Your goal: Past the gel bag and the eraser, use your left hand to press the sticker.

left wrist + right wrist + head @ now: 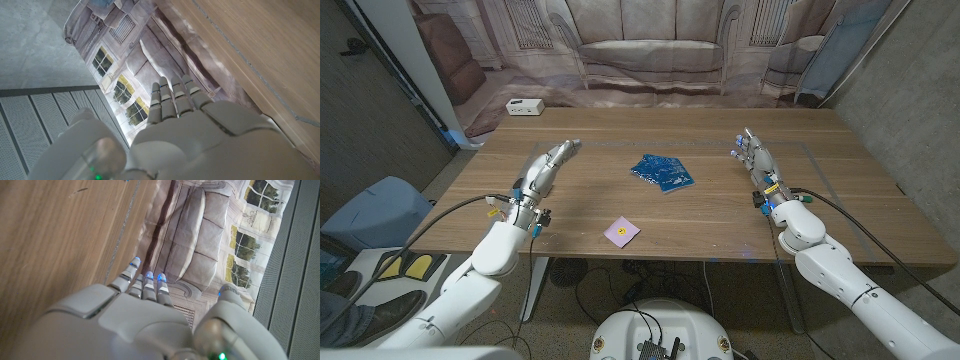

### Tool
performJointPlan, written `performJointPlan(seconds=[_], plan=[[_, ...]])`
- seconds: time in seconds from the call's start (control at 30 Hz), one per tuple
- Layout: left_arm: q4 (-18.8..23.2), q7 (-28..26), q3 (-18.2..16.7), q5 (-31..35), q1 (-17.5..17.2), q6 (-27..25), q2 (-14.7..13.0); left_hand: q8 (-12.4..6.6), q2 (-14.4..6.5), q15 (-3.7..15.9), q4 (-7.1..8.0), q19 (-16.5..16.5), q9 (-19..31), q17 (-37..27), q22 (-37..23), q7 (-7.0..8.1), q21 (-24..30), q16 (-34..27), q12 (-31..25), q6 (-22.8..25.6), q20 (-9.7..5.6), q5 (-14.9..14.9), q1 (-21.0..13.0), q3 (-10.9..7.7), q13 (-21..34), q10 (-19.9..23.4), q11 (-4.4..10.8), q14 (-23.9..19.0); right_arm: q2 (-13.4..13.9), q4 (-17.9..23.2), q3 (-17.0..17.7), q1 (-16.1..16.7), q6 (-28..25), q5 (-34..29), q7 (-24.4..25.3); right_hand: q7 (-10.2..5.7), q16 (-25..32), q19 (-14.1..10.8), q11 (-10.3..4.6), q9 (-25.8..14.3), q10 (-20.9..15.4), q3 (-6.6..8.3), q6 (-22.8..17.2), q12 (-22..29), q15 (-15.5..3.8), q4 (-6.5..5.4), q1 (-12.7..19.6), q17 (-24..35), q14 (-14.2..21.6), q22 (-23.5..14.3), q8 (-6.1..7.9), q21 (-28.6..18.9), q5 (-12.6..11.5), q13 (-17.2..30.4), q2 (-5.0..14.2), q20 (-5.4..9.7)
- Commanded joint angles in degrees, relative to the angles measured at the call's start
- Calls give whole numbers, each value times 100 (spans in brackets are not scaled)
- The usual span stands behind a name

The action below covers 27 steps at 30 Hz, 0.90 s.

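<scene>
My left hand [542, 170] waits with fingers straight and released, holding nothing, near the worktop's [820, 215] left edge, because the sticker [621, 232] lies nearer me than the blue gel bag [663, 171].

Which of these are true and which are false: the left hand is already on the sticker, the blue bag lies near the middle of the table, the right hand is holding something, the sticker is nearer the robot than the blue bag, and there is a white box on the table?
1. The left hand presses the small purple square sticker with a yellow centre. False: the hand is apart from it, on the table's left side.
2. The blue patterned gel bag lies near the middle of the wooden table. True.
3. The right hand holds something. False: it holds nothing, fingers extended.
4. The sticker is nearer the robot than the gel bag. True.
5. A small white box sits on the table. True: it sits on the table's far left corner.
</scene>
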<state>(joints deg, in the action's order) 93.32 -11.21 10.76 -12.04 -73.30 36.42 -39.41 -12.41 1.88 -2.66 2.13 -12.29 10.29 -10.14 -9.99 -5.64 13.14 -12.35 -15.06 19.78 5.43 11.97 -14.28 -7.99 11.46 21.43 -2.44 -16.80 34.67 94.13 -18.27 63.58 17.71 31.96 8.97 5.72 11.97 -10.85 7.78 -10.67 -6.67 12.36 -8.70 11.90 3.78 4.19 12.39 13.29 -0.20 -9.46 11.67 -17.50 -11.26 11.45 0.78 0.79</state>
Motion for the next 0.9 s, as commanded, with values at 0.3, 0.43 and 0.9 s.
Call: performJointPlan(seconds=[0.3, 0.43, 0.9], plan=[[232, -378, -169, 748, -400, 2, 92, 28, 18, -3, -60, -102, 7, -16, -18, 27, -18, 49, 7, 75, 51, 2, -56, 3, 8, 65, 12, -58, -38, 138, 19, 50, -100, -107, 214, -56, -8, -28, -4, -7, 71, 11, -175, -30, 33, 63, 58, -23, -43, -28, 41, 81, 9, 6, 86, -2], [224, -439, -146, 870, -461, 38, 135, 24, 20, 5, -63, -119, 7, -16, -19, 28, -18, 50, 10, 100, 50, 2, -58, 6, 9, 70, 1, -70, -58, 149, 9, 55, -101, -120, 237, -79, -11, -32, -4, -8, 64, 10, -194, -27, 39, 68, 60, -27, -48, -28, 44, 91, 12, 5, 87, 0], [251, -613, -130, 1286, -664, 305, 261, 33, 30, -3, -76, -148, 9, -18, -20, 38, -35, 72, 35, 146, 73, 5, -68, 21, 10, 68, -13, -75, -86, 274, 2, 154, -96, -219, 377, -80, -17, -17, -4, -11, 72, -12, -168, -28, 40, 73, 39, -32, -70, -29, 20, 132, 24, 2, 72, -13]])
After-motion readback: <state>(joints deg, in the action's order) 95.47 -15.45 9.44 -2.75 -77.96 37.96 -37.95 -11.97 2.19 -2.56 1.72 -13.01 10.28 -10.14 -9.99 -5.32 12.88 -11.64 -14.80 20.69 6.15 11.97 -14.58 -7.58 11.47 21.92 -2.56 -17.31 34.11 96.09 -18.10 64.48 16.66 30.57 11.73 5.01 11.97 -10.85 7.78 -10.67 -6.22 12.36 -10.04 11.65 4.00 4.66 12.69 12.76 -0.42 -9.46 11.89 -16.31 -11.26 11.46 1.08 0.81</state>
